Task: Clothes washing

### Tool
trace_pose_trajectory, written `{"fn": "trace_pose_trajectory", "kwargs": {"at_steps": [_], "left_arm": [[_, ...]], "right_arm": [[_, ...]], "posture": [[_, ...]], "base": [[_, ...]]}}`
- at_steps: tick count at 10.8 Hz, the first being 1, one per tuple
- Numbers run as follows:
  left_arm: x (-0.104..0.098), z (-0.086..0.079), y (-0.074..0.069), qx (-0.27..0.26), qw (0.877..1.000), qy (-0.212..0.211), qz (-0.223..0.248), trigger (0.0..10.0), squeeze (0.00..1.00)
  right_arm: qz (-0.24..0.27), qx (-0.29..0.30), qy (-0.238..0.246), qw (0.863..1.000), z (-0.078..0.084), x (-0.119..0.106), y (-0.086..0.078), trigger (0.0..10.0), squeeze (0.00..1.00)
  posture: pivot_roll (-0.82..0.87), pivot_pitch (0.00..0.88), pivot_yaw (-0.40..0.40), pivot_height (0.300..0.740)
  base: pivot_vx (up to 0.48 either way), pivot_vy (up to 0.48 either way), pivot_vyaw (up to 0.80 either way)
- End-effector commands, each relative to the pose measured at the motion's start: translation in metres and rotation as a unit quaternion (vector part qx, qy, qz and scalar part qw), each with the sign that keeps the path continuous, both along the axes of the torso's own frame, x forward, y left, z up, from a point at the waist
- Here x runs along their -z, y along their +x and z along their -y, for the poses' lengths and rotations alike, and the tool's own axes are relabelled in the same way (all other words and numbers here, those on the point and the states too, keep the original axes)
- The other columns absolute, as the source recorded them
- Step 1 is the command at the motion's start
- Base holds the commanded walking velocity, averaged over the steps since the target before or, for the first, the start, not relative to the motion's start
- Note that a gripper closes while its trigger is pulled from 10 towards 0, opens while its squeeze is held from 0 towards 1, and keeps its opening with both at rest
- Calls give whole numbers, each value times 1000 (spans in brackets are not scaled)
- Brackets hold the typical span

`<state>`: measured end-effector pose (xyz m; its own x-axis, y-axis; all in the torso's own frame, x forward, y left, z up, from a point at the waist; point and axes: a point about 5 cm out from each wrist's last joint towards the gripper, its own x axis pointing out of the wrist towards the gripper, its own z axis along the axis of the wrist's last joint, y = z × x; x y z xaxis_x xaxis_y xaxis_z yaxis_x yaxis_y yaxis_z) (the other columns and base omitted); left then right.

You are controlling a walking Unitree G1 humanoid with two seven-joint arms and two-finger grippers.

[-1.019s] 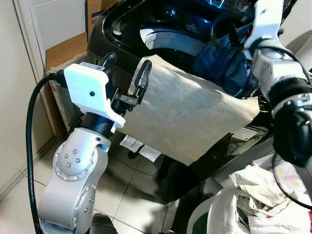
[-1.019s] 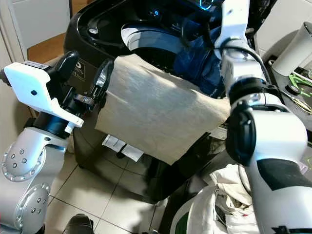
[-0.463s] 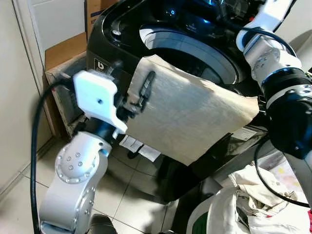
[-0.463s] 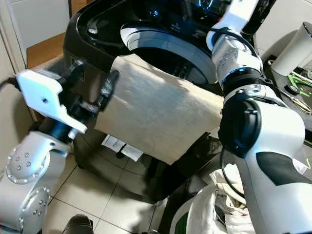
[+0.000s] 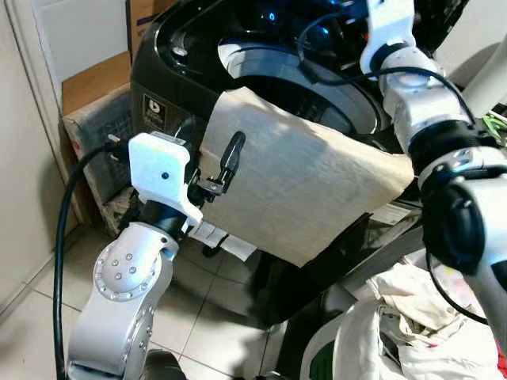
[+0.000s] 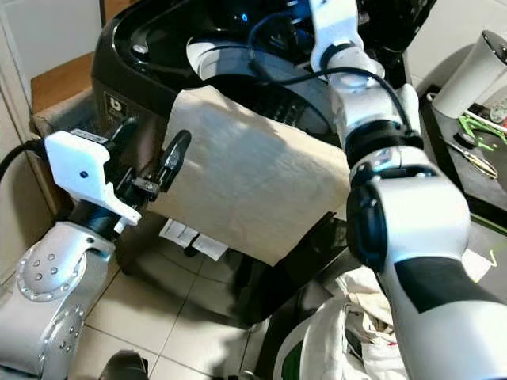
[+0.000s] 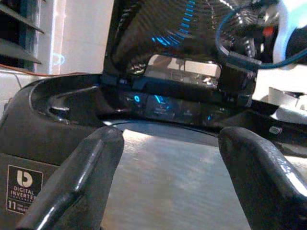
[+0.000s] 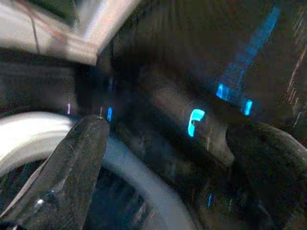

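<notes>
Two pincers are at the black washing machine (image 5: 170, 75), whose lid stands raised. One beige cloth (image 5: 305, 186) hangs over the machine's front rim and down its front wall, covering part of the round drum opening (image 5: 317, 79). The left pincer (image 5: 210, 154) sits at the cloth's left edge with its fingers (image 7: 81, 182) spread wide and nothing between them; whether a finger touches the cloth I cannot tell. The right pincer (image 8: 163, 167) reaches over the drum toward the lit blue control panel (image 8: 196, 120), its fingers also wide apart and holding nothing. A heap of pale laundry (image 5: 412, 317) lies low at the robot's right, beside the machine, above the tiled floor (image 5: 214, 309).
</notes>
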<state>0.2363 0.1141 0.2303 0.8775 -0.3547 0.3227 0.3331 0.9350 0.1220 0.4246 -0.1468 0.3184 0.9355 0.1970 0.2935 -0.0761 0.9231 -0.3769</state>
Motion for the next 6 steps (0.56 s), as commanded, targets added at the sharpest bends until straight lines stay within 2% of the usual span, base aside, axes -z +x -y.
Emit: {"fn": "trace_pose_trajectory", "kwargs": {"at_steps": [1,2,3,4,5,6], "left_arm": [[5,6,1,10,1000,0,-6,10000,0],[12,3,3,4,1000,11,-14,10000,0],[15,-2,4,-5,1000,13,-19,10000,0],[20,-9,7,-20,999,22,-23,10000,0],[28,-17,10,-39,998,33,-30,10000,0],[36,-22,11,-50,997,47,-35,10000,0]], "right_arm": [[37,11,4,999,11,-5,-4,10000,0],[63,-14,29,997,4,25,-17,10000,0],[68,-42,39,996,-8,37,-29,10000,0],[79,-86,65,991,-24,50,-55,10000,0],[77,-109,83,988,-26,69,-80,10000,0],[70,-103,79,989,-15,91,-94,10000,0]], "posture": [[287,0,-259,740],[269,0,-238,740],[251,0,-218,740],[240,0,-206,740],[222,0,-186,740],[216,0,-178,740]], "base": [[0,0,0],[0,0,0],[0,0,0],[0,0,0],[0,0,0],[0,0,0]]}}
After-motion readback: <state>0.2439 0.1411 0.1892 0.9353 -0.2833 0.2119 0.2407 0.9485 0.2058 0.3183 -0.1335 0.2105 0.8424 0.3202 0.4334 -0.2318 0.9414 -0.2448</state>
